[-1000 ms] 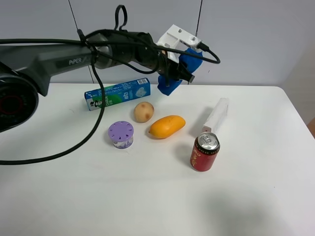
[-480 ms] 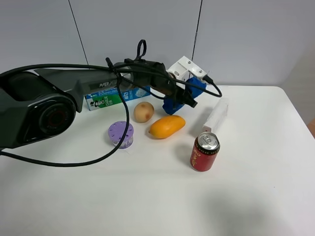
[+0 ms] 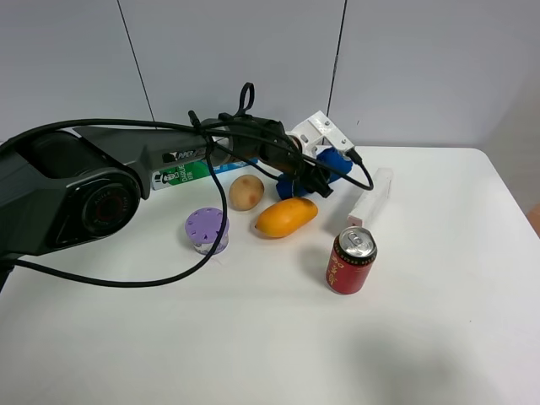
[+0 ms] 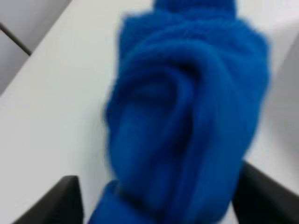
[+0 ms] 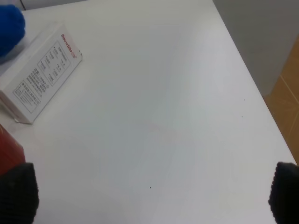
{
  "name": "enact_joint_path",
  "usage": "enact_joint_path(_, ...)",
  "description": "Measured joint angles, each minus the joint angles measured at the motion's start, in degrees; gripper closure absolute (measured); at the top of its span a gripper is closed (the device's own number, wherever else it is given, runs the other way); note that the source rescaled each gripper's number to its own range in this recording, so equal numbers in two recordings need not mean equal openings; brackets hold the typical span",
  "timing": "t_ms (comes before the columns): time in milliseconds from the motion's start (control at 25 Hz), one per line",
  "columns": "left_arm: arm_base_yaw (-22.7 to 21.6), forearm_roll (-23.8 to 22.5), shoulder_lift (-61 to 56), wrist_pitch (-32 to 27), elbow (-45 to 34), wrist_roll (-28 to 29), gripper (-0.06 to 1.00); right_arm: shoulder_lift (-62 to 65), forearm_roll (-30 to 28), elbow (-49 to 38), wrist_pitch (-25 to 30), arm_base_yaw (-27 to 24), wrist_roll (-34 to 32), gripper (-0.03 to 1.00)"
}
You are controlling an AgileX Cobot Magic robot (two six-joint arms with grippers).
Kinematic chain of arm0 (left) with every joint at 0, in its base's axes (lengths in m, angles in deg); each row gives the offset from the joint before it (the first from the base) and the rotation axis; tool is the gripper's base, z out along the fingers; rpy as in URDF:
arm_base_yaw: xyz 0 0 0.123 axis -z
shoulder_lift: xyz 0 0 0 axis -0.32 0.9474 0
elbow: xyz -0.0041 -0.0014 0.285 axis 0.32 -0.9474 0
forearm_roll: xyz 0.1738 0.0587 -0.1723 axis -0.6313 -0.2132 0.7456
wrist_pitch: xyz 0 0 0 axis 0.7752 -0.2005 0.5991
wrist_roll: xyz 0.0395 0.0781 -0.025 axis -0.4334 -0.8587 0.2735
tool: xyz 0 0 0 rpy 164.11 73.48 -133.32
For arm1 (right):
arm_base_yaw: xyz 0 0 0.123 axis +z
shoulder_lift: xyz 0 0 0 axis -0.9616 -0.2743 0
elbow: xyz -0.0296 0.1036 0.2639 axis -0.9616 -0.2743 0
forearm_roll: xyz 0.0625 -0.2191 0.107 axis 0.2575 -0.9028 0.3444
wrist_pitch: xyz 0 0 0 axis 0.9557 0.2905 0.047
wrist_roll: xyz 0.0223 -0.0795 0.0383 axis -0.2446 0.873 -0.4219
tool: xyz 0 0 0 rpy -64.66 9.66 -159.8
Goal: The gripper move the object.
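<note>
My left gripper (image 3: 310,173), a white blocky jaw piece on the black arm, is opening to let go of the bright blue lumpy cloth bundle (image 3: 335,160). The bundle is low over the table, just behind the mango and left of the white box. I cannot tell whether the bundle touches the table. In the left wrist view the bundle (image 4: 187,116) fills the frame between the dark fingertips (image 4: 65,198). My right gripper (image 5: 149,198) is open and empty over bare table; the bundle's edge (image 5: 9,23) shows at the corner of that view.
A yellow mango (image 3: 287,217), a potato (image 3: 246,192), a purple round container (image 3: 207,230) and a red can (image 3: 351,260) stand mid-table. A white box (image 3: 371,197) lies right of the bundle. A blue-green toothpaste box (image 3: 179,175) lies behind the arm.
My left arm has come down from high above the table, carrying the blue bundle down to just behind the mango. The other objects have not moved.
</note>
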Motion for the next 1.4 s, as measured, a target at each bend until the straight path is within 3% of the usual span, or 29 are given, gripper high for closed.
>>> enact_joint_path(240, 0.00, 1.07, -0.79, 1.03, 0.00, -0.39, 0.28, 0.00, 0.00, 0.00, 0.00, 0.00, 0.00, -0.03)
enact_joint_path(560, -0.26, 1.07, -7.13, -1.33, 0.38, -0.37, 0.25, 0.00, 0.00, 0.00, 0.00, 0.00, 0.00, -0.03)
enact_joint_path(720, -0.99, 0.76, -11.38, -6.10, 0.38, 3.21, 0.22, 0.00, 0.00, 0.00, 0.00, 0.00, 0.00, -0.03)
enact_joint_path(880, -2.29, -0.97, -14.04, -10.19, 0.38, 6.49, 0.02, 0.00, 0.00, 0.00, 0.00, 0.00, 0.00, -0.03)
enact_joint_path(960, -3.18, -1.49, -14.94, -13.44, 0.38, 7.20, -0.03, 0.00, 0.00, 0.00, 0.00, 0.00, 0.00, -0.03)
enact_joint_path(1400, -12.53, -2.81, -21.93, -30.31, 0.38, 11.64, -0.05, 0.00, 0.00, 0.00, 0.00, 0.00, 0.00, -0.03)
